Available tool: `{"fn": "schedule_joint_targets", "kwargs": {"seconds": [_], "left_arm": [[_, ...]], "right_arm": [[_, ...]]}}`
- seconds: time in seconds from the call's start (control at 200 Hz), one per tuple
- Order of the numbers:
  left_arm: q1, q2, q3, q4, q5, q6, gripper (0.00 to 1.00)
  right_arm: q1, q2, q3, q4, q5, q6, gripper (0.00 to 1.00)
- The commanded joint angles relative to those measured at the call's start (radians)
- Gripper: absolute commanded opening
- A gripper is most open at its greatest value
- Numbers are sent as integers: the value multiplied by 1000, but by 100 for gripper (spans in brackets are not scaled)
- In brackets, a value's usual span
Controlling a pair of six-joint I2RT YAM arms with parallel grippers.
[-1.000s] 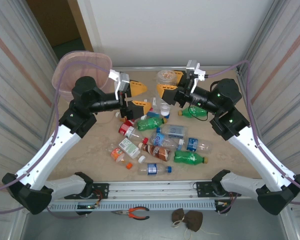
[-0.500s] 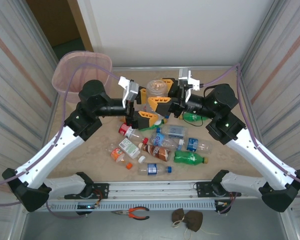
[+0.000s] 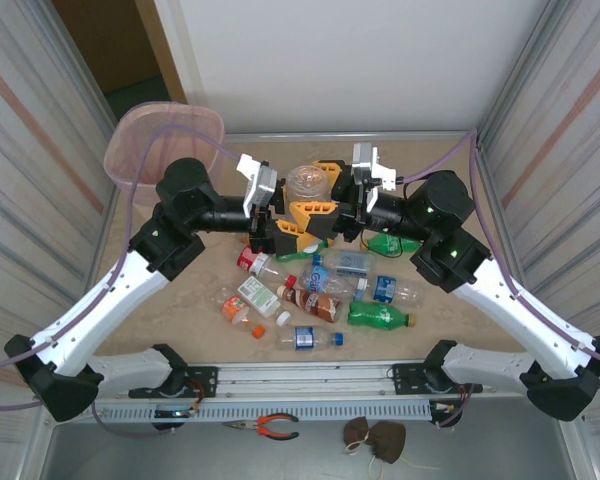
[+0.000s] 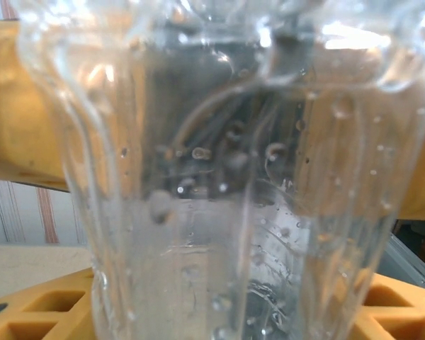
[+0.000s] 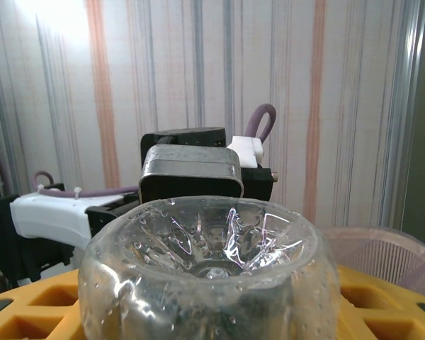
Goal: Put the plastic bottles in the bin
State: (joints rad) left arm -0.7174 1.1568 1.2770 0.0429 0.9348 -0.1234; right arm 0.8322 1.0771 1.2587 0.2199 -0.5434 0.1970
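Two hands at one clear bottle [image 3: 307, 182], raised above the middle of the bench [image 3: 170, 300]. Right hand [image 3: 322, 190] clamped on it, bottle turned base up, with the dimpled base [image 5: 212, 276] sitting between the yellow fingers in the right wrist view. Left hand [image 3: 286, 208] set against the same bottle from the left, fingers either side of it; impossible to tell whether gripping or only alongside. Inside the clear bottle [image 4: 219, 177], droplets clinging to the wall; neck end hidden.

Pale pink bin [image 3: 130, 130] upright at the far left corner, mouth open upward, well apart from both hands. Contents hard to read from above.

Roughly a dozen more bottles lying loose on the bench, below and nearer than the hands:
- green bottle [image 3: 380, 317] near right
- clear one with a blue label [image 3: 308, 338] nearest of all
- brown-labelled one [image 3: 310, 300] in the middle
- red-labelled one [image 3: 252, 260] on the left
- another green one [image 3: 392, 243] under the right arm
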Motion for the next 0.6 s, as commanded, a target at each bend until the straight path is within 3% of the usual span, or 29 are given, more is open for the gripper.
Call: {"fn": "schedule_joint_targets", "kwargs": {"seconds": [0.0, 0.155, 0.346, 0.456, 0.596], "left_arm": [[-5, -9, 27, 13, 14, 9, 56], [-4, -17, 37, -30, -8, 40, 55], [-4, -23, 67, -123, -69, 101, 54], [2, -20, 101, -216, -165, 145, 53], [23, -11, 147, -346, -345, 198, 54]], "right_arm": [[12, -26, 26, -8, 30, -34, 49], [13, -38, 24, -26, 53, -45, 56], [13, -78, 21, -81, 117, -82, 81], [13, -121, 10, -114, 187, -109, 89], [13, -166, 3, -167, 319, -132, 91]]}}
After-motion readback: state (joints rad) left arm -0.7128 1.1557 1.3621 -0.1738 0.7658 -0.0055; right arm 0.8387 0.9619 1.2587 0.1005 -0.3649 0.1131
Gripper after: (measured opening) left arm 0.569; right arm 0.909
